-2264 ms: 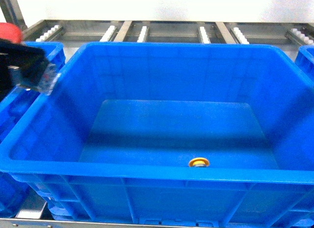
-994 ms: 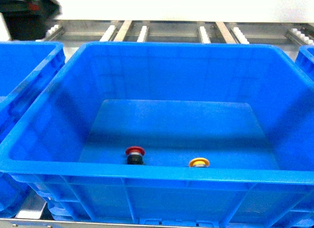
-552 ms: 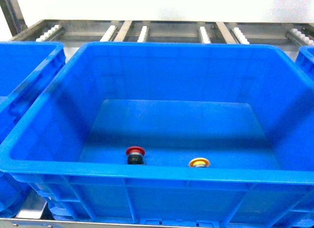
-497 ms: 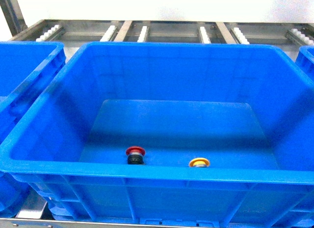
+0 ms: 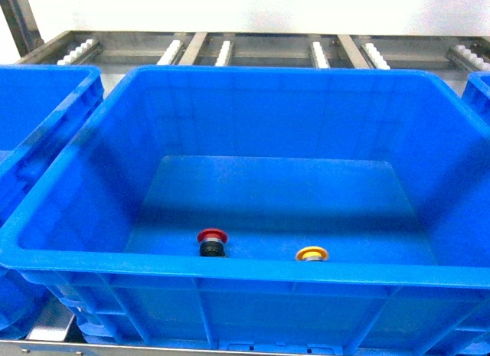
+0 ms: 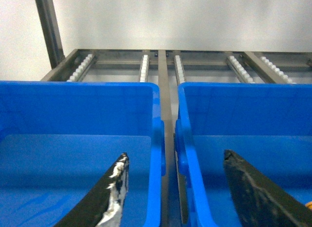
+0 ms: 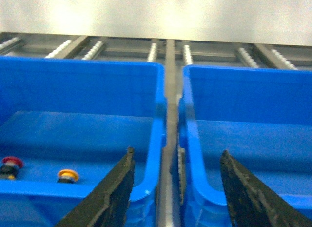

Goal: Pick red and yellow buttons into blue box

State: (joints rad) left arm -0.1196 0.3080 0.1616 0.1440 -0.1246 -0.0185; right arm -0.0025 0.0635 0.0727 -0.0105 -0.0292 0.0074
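The blue box [image 5: 253,270] fills the head view, a deep crate with a thick rim. On its floor near the front wall stand the red button [image 5: 212,242] and the yellow button [image 5: 311,254], a hand's width apart. The right wrist view shows both too: red button [image 7: 10,165], yellow button [image 7: 68,176], inside the blue box [image 7: 156,114]. Neither gripper appears in the head view. My left gripper [image 6: 174,158] hangs open and empty over the gap between two crates. My right gripper [image 7: 176,154] is open and empty, likewise over a gap between crates.
A second blue crate [image 5: 31,142] stands left of the box, and another crate's corner [image 5: 478,88] shows at the right. Behind them runs a metal roller rack [image 5: 230,50] against a white wall. Steel rails [image 6: 163,105] separate the crates.
The left arm held the red button over the box's left rim, then pulled away out of the head view. The red button now lies in the box beside the yellow one.
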